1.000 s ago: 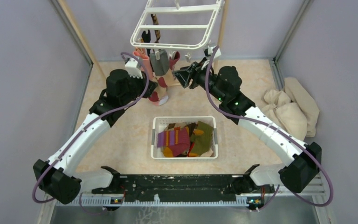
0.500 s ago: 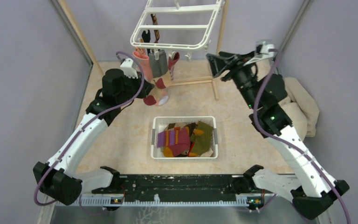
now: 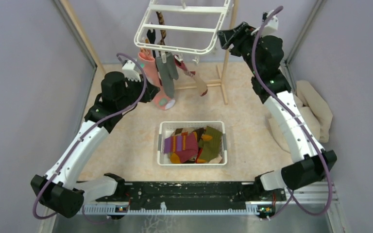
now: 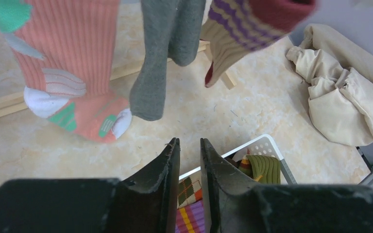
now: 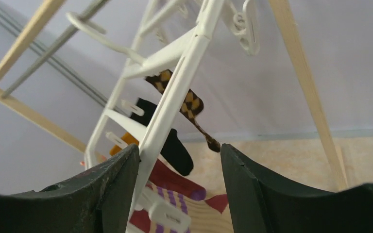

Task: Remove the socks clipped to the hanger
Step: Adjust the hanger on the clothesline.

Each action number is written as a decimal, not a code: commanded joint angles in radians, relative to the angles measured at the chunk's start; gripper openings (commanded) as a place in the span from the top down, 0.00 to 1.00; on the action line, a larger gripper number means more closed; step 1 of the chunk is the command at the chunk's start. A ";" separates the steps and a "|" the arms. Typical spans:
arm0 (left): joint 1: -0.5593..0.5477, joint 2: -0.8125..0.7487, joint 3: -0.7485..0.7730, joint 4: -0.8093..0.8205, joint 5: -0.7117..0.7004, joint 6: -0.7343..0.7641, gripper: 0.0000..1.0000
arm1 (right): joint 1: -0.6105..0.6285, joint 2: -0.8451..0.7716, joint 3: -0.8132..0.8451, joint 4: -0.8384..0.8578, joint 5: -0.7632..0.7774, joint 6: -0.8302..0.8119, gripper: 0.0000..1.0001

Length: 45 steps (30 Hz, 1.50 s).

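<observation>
The white hanger [image 3: 184,29] hangs at the top centre. A pink sock [image 3: 153,77], a grey sock [image 3: 167,77] and a maroon-striped sock [image 3: 194,80] are clipped to its near rim. A black sock [image 3: 151,38] and a brown argyle sock [image 3: 161,24] hang further back. My left gripper [image 3: 148,93] is just left of the pink sock; its jaws [image 4: 189,143] are nearly together with nothing between them. My right gripper [image 3: 223,36] is open at the hanger's right corner, and the rim bar [image 5: 175,92] lies between its jaws [image 5: 179,150], against the left finger.
A white slotted basket [image 3: 161,141] with several socks in it stands mid-table. A beige cloth heap [image 3: 303,114] lies at the right wall. The wooden rack pole [image 3: 228,53] stands just right of the hanger, with its foot bar [image 3: 209,85] on the table.
My right arm has swung from beside the hanging socks up to the hanger's right corner. My left gripper has barely moved. The maroon-striped sock has swung out to the right.
</observation>
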 commanded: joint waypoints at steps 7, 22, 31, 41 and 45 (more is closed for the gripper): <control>0.004 -0.064 0.037 -0.040 -0.001 0.015 0.68 | -0.043 0.102 0.103 0.075 -0.137 0.154 0.37; 0.004 -0.090 0.045 -0.062 -0.014 0.022 0.68 | -0.049 0.236 0.226 0.099 -0.289 0.247 0.75; 0.004 -0.095 0.060 -0.078 -0.029 0.034 0.68 | -0.074 0.313 0.267 0.194 -0.461 0.355 1.00; 0.004 -0.083 0.074 -0.083 -0.040 0.044 0.68 | -0.085 0.363 0.289 0.293 -0.610 0.488 1.00; 0.004 -0.079 0.079 -0.084 -0.038 0.044 0.68 | -0.086 0.381 0.297 0.326 -0.645 0.525 1.00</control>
